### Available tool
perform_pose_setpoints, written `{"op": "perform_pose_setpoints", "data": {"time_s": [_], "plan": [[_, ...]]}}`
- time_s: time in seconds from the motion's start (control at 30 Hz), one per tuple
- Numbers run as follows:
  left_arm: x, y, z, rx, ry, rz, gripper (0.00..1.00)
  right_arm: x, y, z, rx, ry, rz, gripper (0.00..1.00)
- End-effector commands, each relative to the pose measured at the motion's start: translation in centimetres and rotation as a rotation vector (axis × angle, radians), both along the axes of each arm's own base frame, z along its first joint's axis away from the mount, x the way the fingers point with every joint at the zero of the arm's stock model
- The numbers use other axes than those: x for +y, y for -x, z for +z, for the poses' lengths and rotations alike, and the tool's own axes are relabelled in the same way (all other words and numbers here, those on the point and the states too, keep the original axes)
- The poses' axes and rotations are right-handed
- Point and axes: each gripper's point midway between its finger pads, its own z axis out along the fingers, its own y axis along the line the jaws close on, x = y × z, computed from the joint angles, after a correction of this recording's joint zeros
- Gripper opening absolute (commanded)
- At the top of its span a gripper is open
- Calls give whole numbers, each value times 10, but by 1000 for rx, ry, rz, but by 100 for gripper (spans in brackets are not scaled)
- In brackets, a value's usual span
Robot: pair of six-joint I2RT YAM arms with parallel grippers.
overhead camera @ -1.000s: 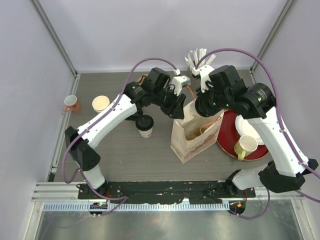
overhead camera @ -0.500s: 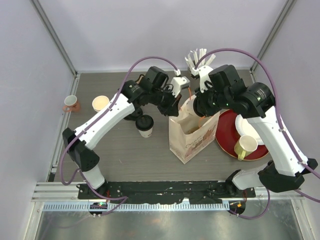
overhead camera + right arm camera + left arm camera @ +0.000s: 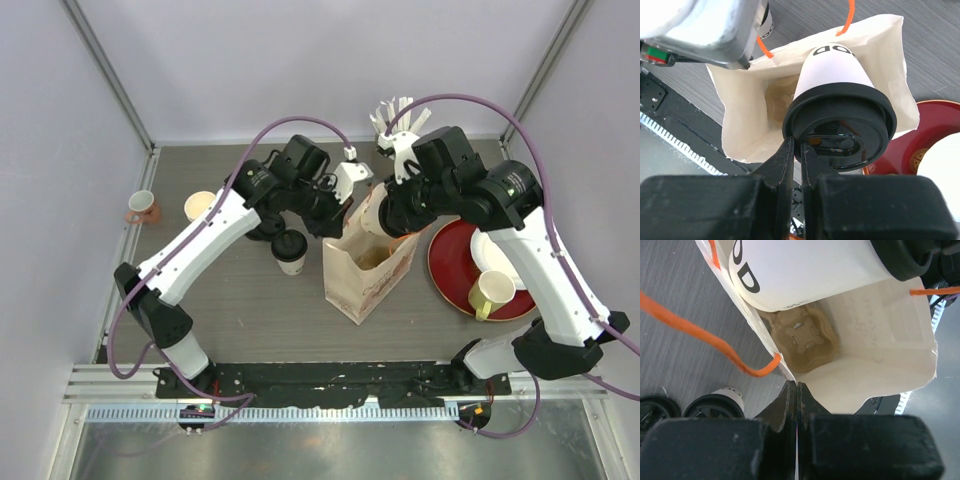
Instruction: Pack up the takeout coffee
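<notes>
Top view: right gripper (image 3: 392, 215) held the takeout coffee (image 3: 372, 205) over the open mouth of the paper bag (image 3: 362, 275). Left gripper (image 3: 338, 208) sat at the bag's left rim. A second lidded cup (image 3: 291, 250) stood on the table, left of the bag.

Left wrist: left gripper (image 3: 796, 387) had its jaws pressed together on a corner of the bag rim. The coffee (image 3: 805, 270) lay across the opening from it, base tipped inward, above a cardboard carrier (image 3: 802, 337) on the bag's floor.

Right wrist: right gripper (image 3: 800, 142) was clamped on the near rim of the black lid (image 3: 840, 122). The cup slanted away from the fingers, base-first into the bag (image 3: 745, 110).
</notes>
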Motion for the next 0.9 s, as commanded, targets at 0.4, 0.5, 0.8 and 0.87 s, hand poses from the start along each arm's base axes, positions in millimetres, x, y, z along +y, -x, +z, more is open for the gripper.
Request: {"op": "perform_pose_setpoints", "data": {"time_s": [0.4, 0.5, 0.8, 0.87], "plan": [[8, 19, 26, 24, 106, -97, 0, 15, 10, -56, 278, 105, 57, 1], [12, 9, 18, 57, 117, -55, 0, 13, -1, -66, 287, 154, 25, 1], [5, 10, 7, 118, 167, -56, 0, 18, -20, -112, 412, 238, -16, 1], [6, 9, 7, 126, 172, -43, 0, 20, -25, -116, 425, 241, -35, 1]]}}
